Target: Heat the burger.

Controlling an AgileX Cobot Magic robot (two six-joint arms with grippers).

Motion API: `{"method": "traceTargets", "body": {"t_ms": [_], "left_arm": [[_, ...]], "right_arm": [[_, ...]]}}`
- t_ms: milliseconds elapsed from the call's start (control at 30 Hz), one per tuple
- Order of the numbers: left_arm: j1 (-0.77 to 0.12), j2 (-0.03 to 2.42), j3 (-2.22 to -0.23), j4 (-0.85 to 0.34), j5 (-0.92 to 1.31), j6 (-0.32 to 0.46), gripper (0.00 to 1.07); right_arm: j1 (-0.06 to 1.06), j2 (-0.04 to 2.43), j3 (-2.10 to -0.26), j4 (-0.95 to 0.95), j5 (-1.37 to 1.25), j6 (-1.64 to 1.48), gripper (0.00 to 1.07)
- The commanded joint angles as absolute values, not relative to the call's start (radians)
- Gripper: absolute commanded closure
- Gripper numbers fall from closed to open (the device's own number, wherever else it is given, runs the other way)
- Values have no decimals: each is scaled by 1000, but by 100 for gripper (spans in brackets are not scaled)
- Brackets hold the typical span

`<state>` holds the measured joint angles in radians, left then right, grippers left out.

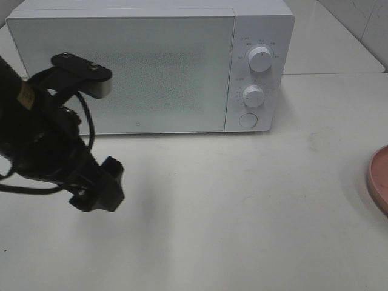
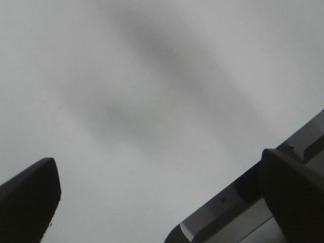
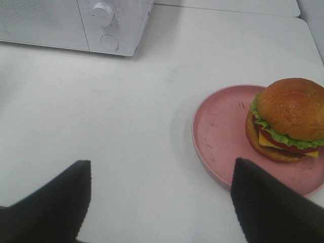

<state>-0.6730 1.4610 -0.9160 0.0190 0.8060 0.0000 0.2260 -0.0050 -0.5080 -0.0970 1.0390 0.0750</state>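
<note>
The burger (image 3: 288, 119), with a glossy brown bun, green lettuce and yellow cheese, sits on the far side of a pink plate (image 3: 217, 136) in the right wrist view. My right gripper (image 3: 162, 202) hovers short of the plate, open, with only bare table between its dark fingers (image 3: 273, 207). Only the plate's rim (image 1: 379, 179) shows at the right edge of the high view, and the burger is out of that view. My left gripper (image 1: 100, 187) hangs over the table in front of the microwave's left side. It is open, its fingertips (image 2: 30, 202) wide apart over bare tabletop.
The white microwave (image 1: 151, 66) stands at the back with its door shut. On its right panel are two dials (image 1: 260, 59) and a round button (image 1: 248, 120). The white tabletop (image 1: 242, 206) lies between the microwave and the plate.
</note>
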Motion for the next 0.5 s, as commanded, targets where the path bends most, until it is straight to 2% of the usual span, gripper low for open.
{"method": "traceTargets", "body": {"t_ms": [33, 100, 133, 167, 200, 233, 267, 300, 333, 400, 433, 500], "left_arm": [[-608, 1440, -914, 22, 880, -8, 6], [-505, 1417, -914, 14, 946, -8, 6], [-505, 1417, -914, 14, 946, -8, 6], [-467, 1407, -914, 7, 970, -8, 6], [-396, 1390, -914, -9, 1020, -9, 6], [-396, 1390, -914, -9, 1020, -9, 6], [-356, 1379, -914, -17, 1051, -9, 6], [-281, 1357, -914, -24, 1114, -9, 6], [-281, 1357, -914, -24, 1114, -9, 6], [-194, 1319, -914, -23, 1184, -6, 6], [-194, 1319, -914, -23, 1184, -6, 6], [-119, 1264, -914, -26, 1222, -9, 6]], "right_arm": [[222, -30, -506, -96, 1037, 59, 32], [222, -30, -506, -96, 1037, 59, 32], [222, -30, -506, -96, 1037, 59, 32], [222, -30, -506, -96, 1037, 59, 32], [222, -30, -506, -96, 1037, 60, 32], [222, -30, -506, -96, 1037, 60, 32], [222, -30, -506, -96, 1037, 60, 32], [222, -30, -506, -96, 1037, 60, 32], [222, -30, -506, -96, 1037, 60, 32], [222, -30, -506, -96, 1037, 60, 32], [222, -30, -506, -96, 1037, 60, 32], [222, -30, -506, -96, 1037, 60, 32]]}}
